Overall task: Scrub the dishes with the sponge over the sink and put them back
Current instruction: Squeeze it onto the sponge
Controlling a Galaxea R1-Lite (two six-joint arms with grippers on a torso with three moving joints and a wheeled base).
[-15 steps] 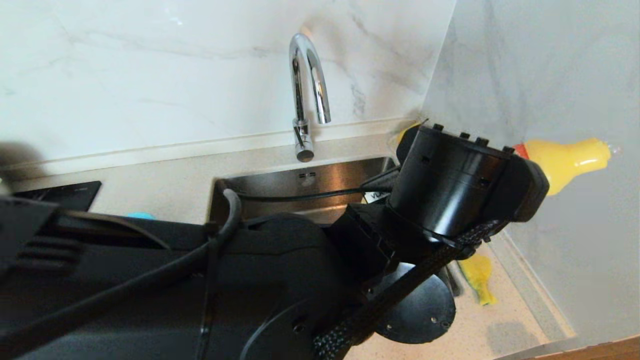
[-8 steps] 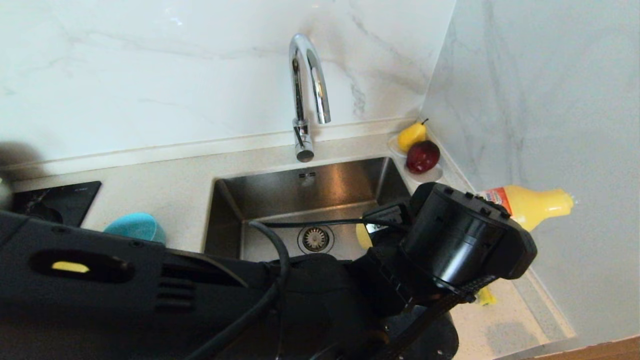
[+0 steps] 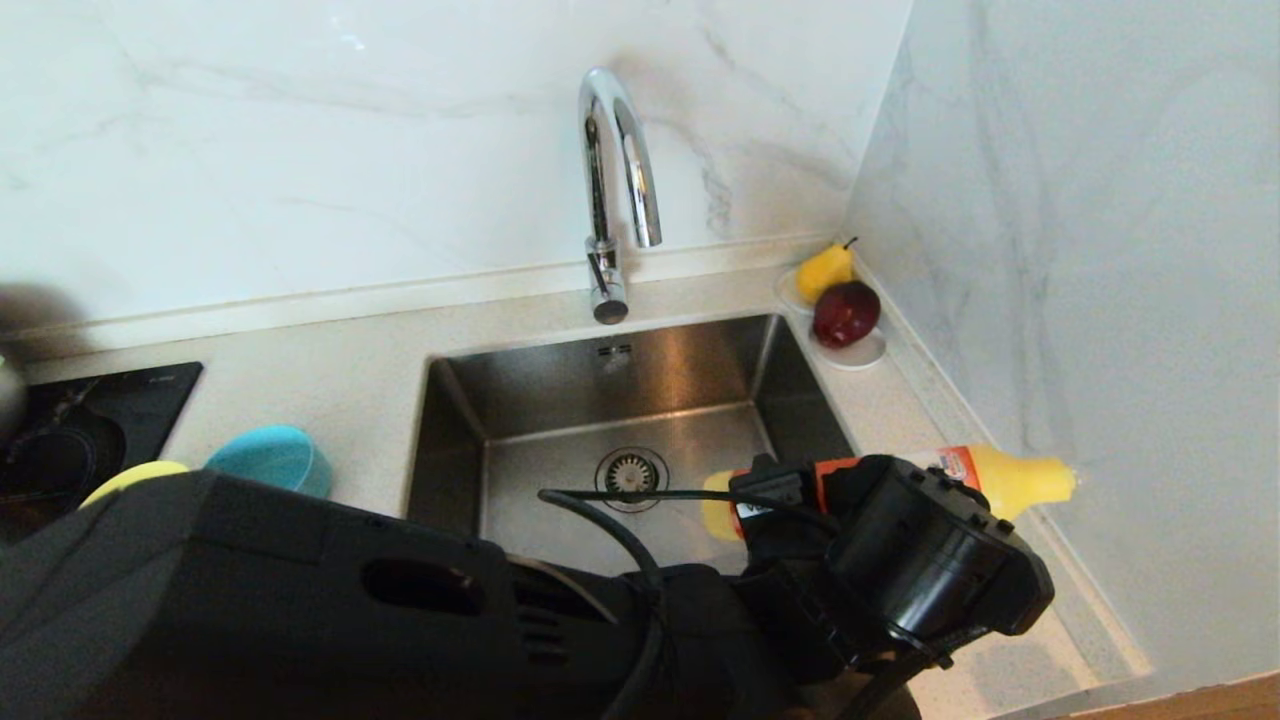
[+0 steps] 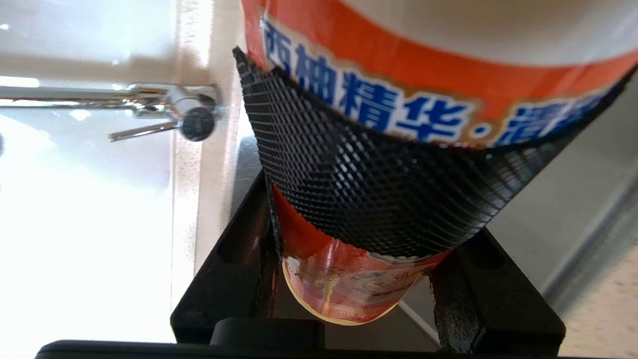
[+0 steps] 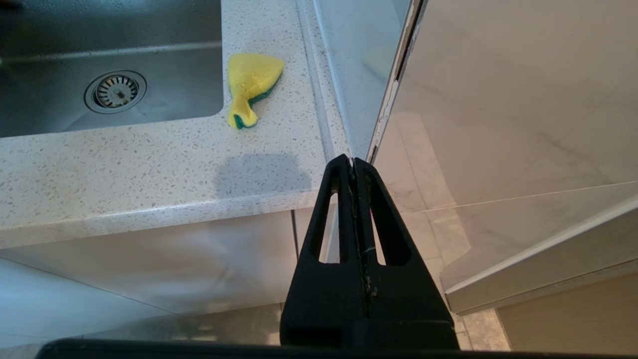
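- The pale speckled stone countertop (image 3: pixel 330 375) runs under white marble walls; a black hob (image 3: pixel 90 420) is set in it at the far left.
- The square brushed stainless-steel sink (image 3: pixel 560 400), with a round drain strainer (image 3: pixel 631 475) and a chrome gooseneck tap (image 3: pixel 612 190) behind it, sits in the middle of the counter.
- The black left arm (image 3: pixel 400 610) reaches across the front of the sink; its left gripper (image 4: pixel 359 219) is clamped on a yellow plastic detergent bottle with an orange label (image 3: pixel 1000 475), held lying sideways over the sink's right edge, one mesh-textured finger (image 4: pixel 369 184) pressed against the label.
- The right gripper (image 5: pixel 355 167) hangs by the counter's front corner, above the level of the countertop, its jaws pressed together on nothing.
- A light blue round plastic bowl (image 3: pixel 272 455) lies on the counter left of the sink, with a yellow round plastic bowl (image 3: pixel 130 478) just beside it, mostly hidden behind the arm.
- Two small white saucers (image 3: pixel 855 352) in the back right corner carry a yellow pear (image 3: pixel 825 270) and a dark red apple (image 3: pixel 846 312).
- The small yellow sponge with a green scouring layer (image 5: pixel 250 87) lies on the counter just right of the sink, its tail toward the front edge.
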